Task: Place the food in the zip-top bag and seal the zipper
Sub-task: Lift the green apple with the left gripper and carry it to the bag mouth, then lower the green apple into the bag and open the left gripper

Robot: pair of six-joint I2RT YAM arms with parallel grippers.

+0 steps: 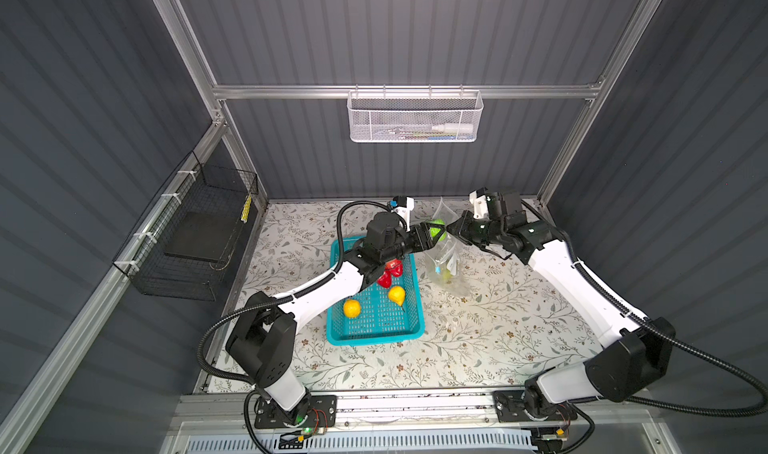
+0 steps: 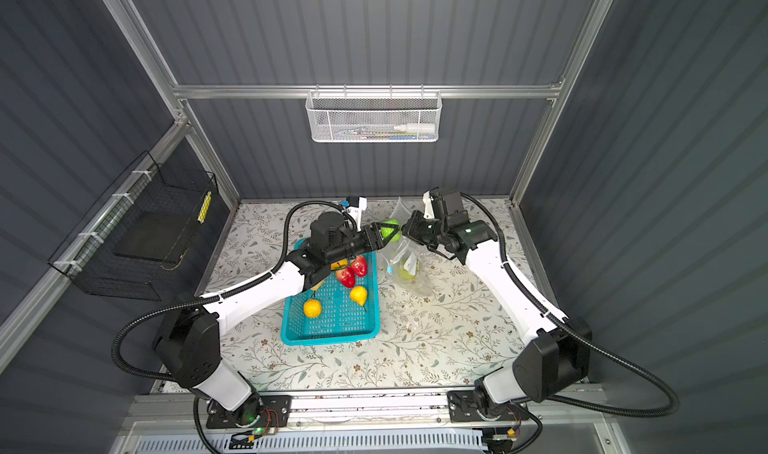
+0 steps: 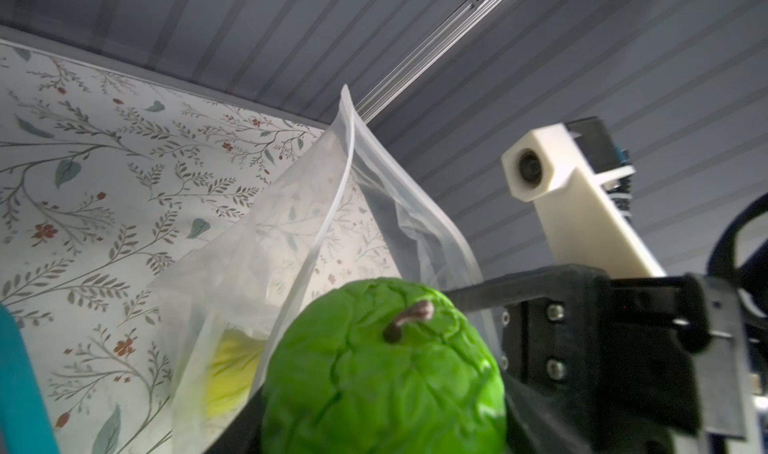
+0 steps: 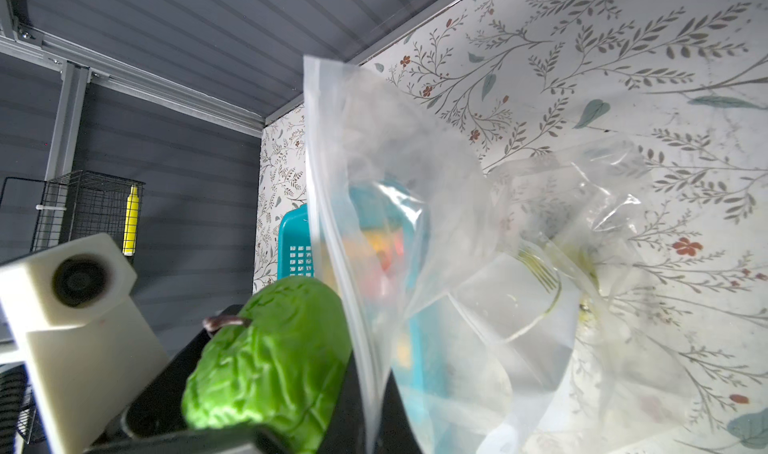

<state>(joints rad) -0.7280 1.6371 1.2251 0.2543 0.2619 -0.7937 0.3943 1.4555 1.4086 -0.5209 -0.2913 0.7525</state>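
Observation:
My left gripper [image 1: 432, 232] [image 2: 385, 232] is shut on a wrinkled green ball [image 1: 436, 227] [image 3: 382, 373] [image 4: 270, 360], held in the air right beside the mouth of the zip-top bag [image 1: 446, 261] [image 2: 405, 256] [image 3: 291, 232] [image 4: 415, 223]. My right gripper [image 1: 452, 229] [image 2: 408, 228] is shut on the bag's upper edge and holds it up; the zipper [image 4: 332, 244] runs along that raised edge. A yellow-green leafy vegetable lies inside the bag. Two red strawberries [image 1: 390, 273], a yellow-orange citrus [image 1: 352, 308] and another yellow fruit [image 1: 397, 294] lie in the basket.
The teal perforated basket [image 1: 374, 340] [image 2: 332, 335] stands left of the bag, partly under my left arm. A black wire cage [image 1: 195, 240] hangs on the left wall and a white mesh basket [image 1: 415, 119] on the back wall. The table has a floral cover [image 1: 498, 327].

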